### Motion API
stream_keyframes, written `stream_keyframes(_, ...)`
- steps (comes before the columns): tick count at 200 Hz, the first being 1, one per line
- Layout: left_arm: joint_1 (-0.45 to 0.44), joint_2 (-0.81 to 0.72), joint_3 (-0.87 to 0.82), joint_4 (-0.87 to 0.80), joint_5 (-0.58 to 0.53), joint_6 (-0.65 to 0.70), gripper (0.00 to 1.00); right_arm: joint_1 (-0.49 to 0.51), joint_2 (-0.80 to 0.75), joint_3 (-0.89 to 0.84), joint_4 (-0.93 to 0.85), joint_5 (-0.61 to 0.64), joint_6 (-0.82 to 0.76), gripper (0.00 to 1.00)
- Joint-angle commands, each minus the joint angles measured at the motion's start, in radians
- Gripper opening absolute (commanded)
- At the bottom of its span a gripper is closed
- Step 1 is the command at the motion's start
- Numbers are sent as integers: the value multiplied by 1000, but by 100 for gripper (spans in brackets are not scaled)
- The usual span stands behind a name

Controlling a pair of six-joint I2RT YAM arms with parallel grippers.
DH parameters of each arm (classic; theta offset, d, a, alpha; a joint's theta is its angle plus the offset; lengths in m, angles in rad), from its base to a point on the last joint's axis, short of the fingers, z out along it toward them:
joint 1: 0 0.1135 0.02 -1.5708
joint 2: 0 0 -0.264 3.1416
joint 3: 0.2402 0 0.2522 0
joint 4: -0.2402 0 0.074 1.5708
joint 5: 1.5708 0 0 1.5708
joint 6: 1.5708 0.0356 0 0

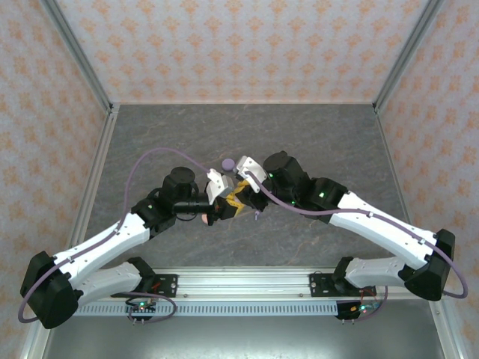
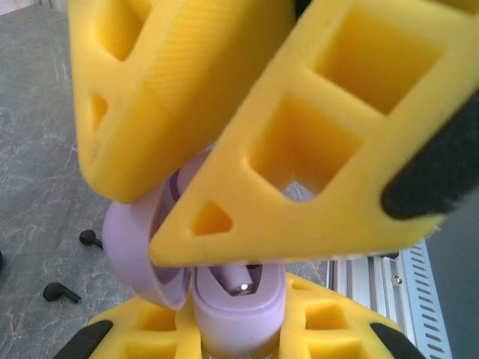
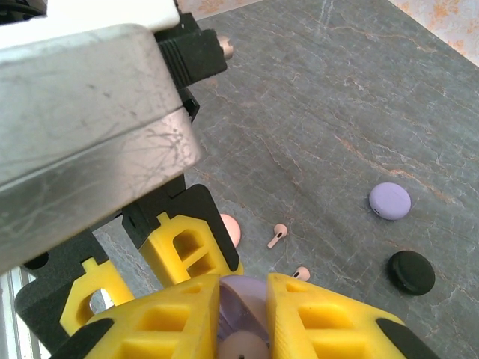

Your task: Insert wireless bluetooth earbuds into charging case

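Left gripper (image 2: 239,338) clamped on open lilac case (image 2: 238,318), held above grey table (image 1: 314,142) at mid-table. Lid (image 2: 129,250) swung open to one side. Lilac earbud (image 2: 241,286) sits in case well, metal contact showing.

Right gripper (image 3: 245,284) meets it from above, fingers nearly together and straddling lid; grip cannot be told.

On table beyond:
- two black earbuds (image 2: 61,293)
- pink round case (image 3: 230,226)
- two pinkish earbuds (image 3: 277,236), loose
- black case (image 3: 411,272), shut
- closed lilac case (image 3: 389,200), farthest
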Motion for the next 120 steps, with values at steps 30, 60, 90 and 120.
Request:
stream_keyframes(30,-12,-26,32,76,6,2,9,4,15,29,-37,2,13,25)
stream_keyframes(60,-12,-23,29,79,0,3,9,3,10,35,-38,26,27,26)
stream_keyframes(90,-12,-19,11,82,-36,8,9,3,3,60,-38,65,97,34)
stream_keyframes(120,-12,-14,-19,100,-74,3,7,-44,-4,74,-48,97,231,47)
